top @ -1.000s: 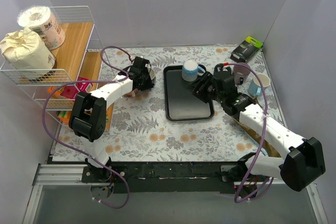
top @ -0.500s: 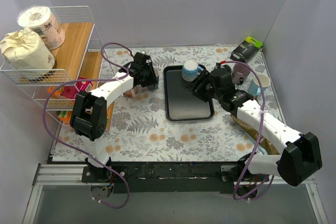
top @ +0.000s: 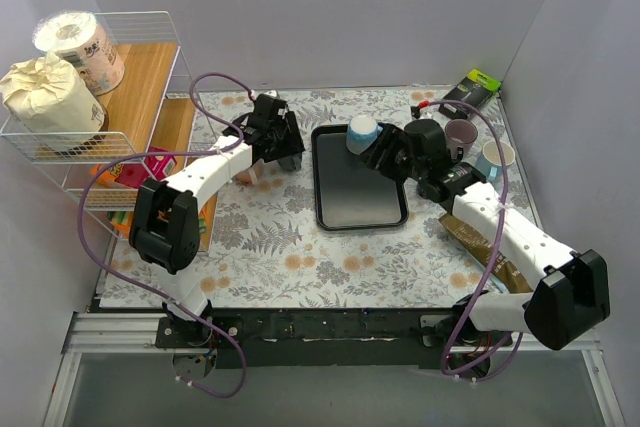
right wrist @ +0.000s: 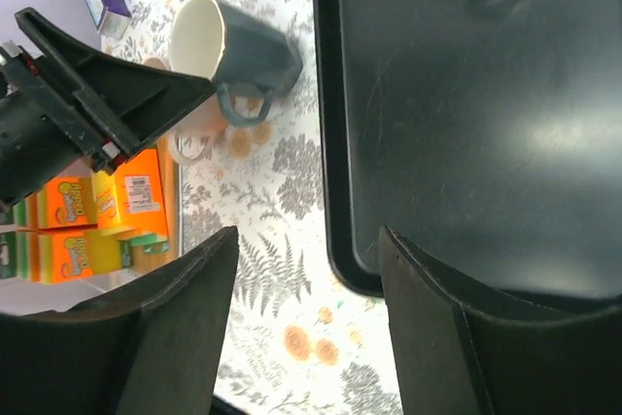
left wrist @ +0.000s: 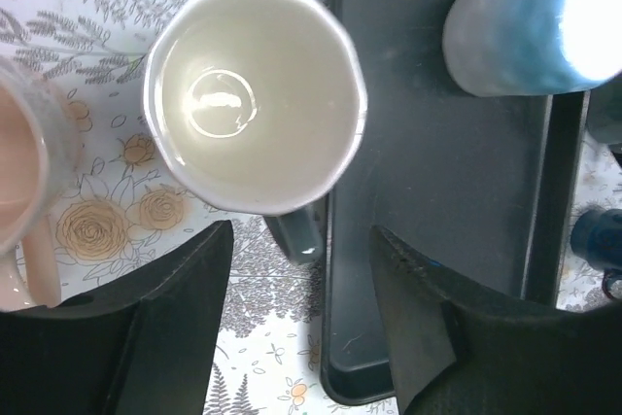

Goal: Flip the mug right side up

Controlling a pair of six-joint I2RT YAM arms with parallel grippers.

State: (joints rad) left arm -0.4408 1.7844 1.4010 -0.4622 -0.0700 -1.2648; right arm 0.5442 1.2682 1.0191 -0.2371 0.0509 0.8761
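Observation:
A dark grey mug (left wrist: 255,94) with a white inside stands mouth up on the flowered mat, its handle (left wrist: 296,230) against the left rim of the black tray (left wrist: 437,191). My left gripper (left wrist: 301,289) hangs open right above it and holds nothing; in the top view this gripper (top: 280,142) covers the mug. A light blue mug (top: 362,132) sits base up at the tray's far end. My right gripper (top: 385,152) is open just right of it, over the tray (right wrist: 466,123), with nothing between its fingers.
A pink mug (left wrist: 19,172) stands just left of the grey one. Two more mugs (top: 462,135) (top: 495,159) and a black box (top: 470,92) sit at the far right. A wire shelf (top: 150,57) with paper rolls and orange sponges (top: 120,182) fills the left side.
My left gripper has opened and let go of the grey mug, shifting slightly toward the back. My right gripper moved toward the blue mug and opened a little wider.

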